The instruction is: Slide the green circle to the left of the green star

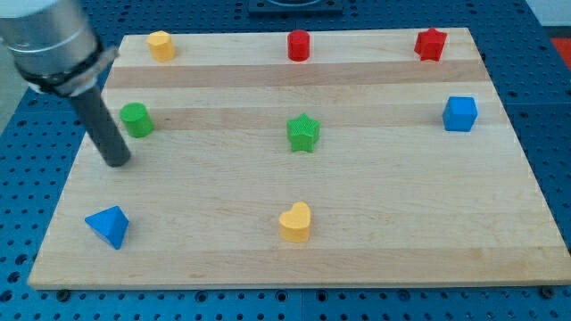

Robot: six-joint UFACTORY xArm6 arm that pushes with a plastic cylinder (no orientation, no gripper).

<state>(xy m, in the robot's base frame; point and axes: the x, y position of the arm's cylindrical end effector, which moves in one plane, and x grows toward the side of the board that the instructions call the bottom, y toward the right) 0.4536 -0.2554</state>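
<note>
The green circle (pixel 136 119) stands on the wooden board (pixel 393 205) at the view's left. The green star (pixel 303 133) stands near the board's middle, well to the right of the circle. My tip (pixel 118 161) rests on the board just below and slightly left of the green circle, a small gap apart from it. The dark rod rises from the tip toward the view's top left.
A yellow block (pixel 161 45), a red cylinder (pixel 298 45) and a red star (pixel 430 44) line the top edge. A blue cube (pixel 460 113) is at the right. A blue triangle (pixel 109 226) and a yellow heart (pixel 295 222) lie near the bottom.
</note>
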